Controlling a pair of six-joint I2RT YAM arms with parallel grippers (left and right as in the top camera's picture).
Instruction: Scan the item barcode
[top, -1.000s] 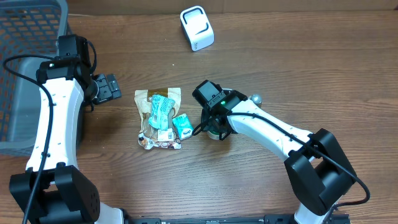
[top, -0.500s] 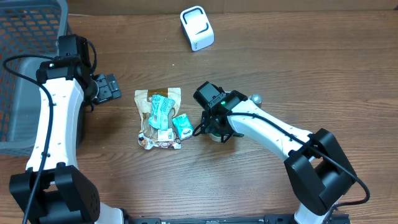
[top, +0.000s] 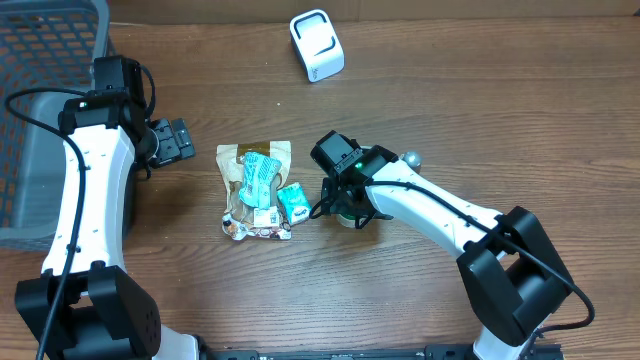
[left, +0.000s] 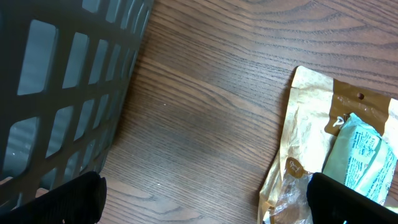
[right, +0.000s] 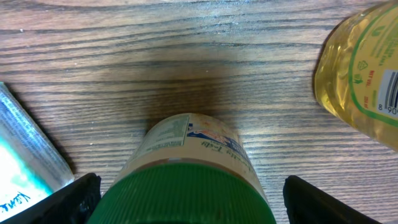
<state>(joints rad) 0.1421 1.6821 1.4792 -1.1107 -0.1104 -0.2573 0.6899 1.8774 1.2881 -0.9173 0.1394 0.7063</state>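
Jar (right: 186, 149): one, green-lidded, on the counter (right: 186, 50) between the right gripper's (right: 186, 202) wide-spread fingers, which clasp nothing; one yellow bottle (right: 360, 68) sits near. The left gripper (left: 205, 199), spread wide and empty, hangs over bare wood between one basket (left: 62, 93) and one brown pouch (left: 311, 124). Overhead, one white scanner (top: 317, 45) sits well apart by the far edge, with two teal packets (top: 258, 178) left of the jar and open counter around.

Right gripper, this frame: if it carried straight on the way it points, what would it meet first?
The green-capped jar. Its cap sits right between the spread fingers of the right gripper, squarely in line. The yellow bottle lies off to one side, out of that path. How much gap remains to the cap is unclear.
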